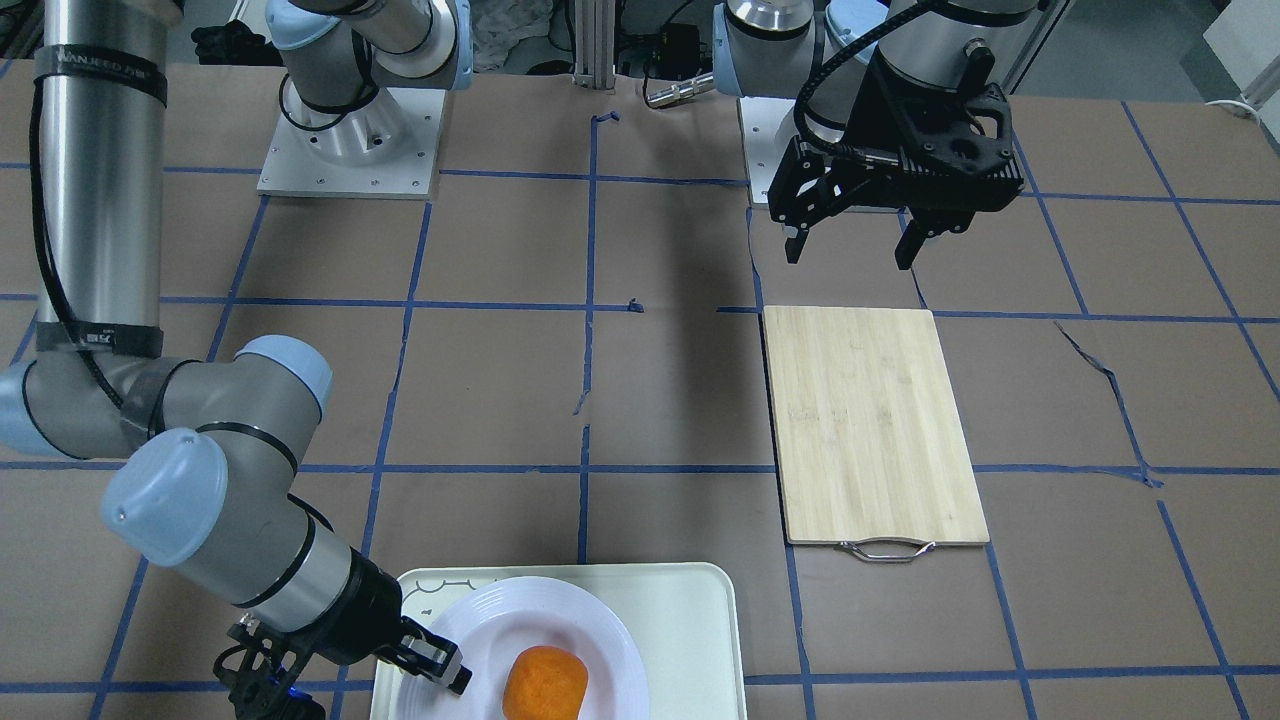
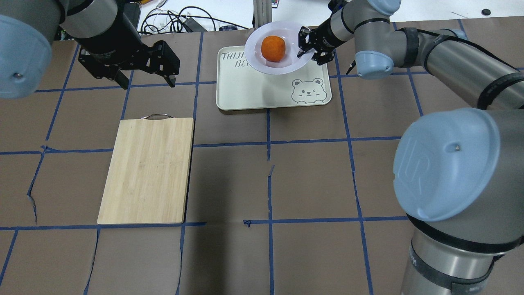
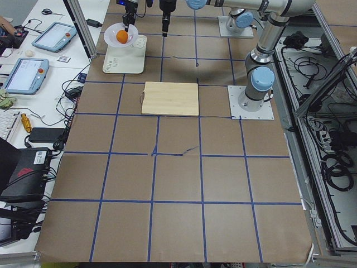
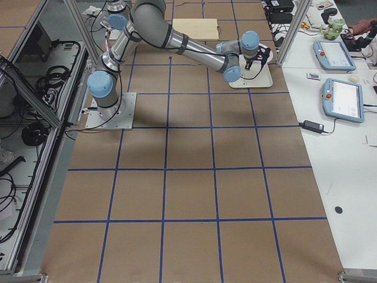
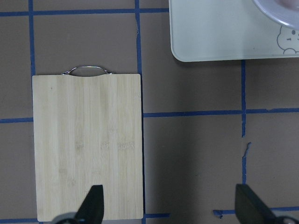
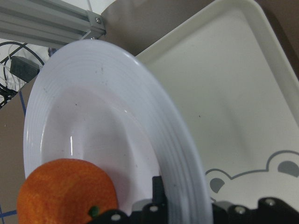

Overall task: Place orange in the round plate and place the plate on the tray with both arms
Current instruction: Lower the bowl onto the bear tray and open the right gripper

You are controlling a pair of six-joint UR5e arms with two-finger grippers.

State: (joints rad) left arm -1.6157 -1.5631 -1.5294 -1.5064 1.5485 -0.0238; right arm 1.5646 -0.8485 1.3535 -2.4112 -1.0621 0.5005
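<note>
The orange [image 2: 273,48] lies in the sunken centre of the white round plate [image 2: 262,62]. My right gripper [image 2: 311,51] is shut on the plate's rim and holds it, slightly tilted, over the far part of the cream tray [image 2: 254,96]. In the right wrist view the plate [image 6: 117,93] hangs just above the tray [image 6: 233,93], with the orange [image 6: 65,191] at the lower left. My left gripper [image 2: 145,84] hovers open and empty over the table, high above the cutting board's right edge and left of the tray. The front view shows the orange [image 1: 545,683], plate [image 1: 500,610] and tray [image 1: 690,620] at its bottom edge.
A bamboo cutting board [image 2: 147,170] with a metal handle lies left of the tray. An aluminium post [image 2: 262,8] and cables stand just beyond the tray at the table's far edge. A side bench with tablets [image 3: 53,36] runs past that edge.
</note>
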